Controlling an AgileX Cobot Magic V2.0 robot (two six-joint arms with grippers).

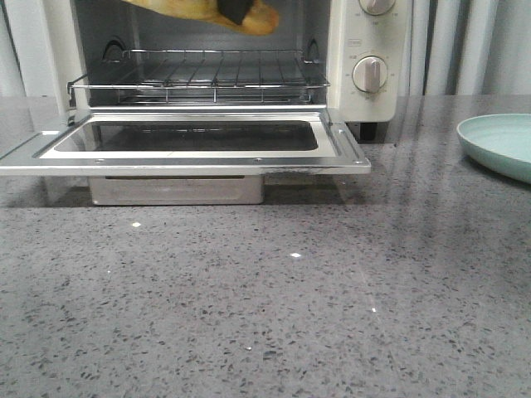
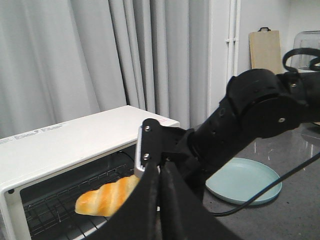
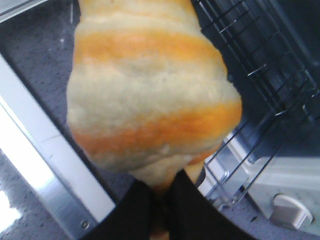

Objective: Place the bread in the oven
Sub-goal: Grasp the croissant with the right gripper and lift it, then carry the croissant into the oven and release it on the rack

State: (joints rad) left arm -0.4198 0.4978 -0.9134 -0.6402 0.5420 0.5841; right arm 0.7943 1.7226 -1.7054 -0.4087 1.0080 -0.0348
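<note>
The bread (image 1: 259,16), golden-orange with cream stripes, hangs at the top of the front view, just above the wire rack (image 1: 207,79) in the mouth of the cream-white oven (image 1: 344,75). The oven's glass door (image 1: 344,148) lies dropped open. My right gripper (image 1: 236,10) is shut on the bread. In the right wrist view the bread (image 3: 150,95) fills the frame above the black fingers (image 3: 135,210), over the rack (image 3: 250,75). My left gripper (image 2: 160,200) is shut and empty, held high beside the oven (image 2: 75,140). From there I see the bread (image 2: 102,199) in front of the opening.
A pale green plate (image 1: 502,143) sits on the grey speckled counter to the right of the oven, and it also shows in the left wrist view (image 2: 245,181). Oven knobs (image 1: 370,74) are on the right panel. A crumb tray (image 1: 176,189) sits under the open door. Curtains hang behind.
</note>
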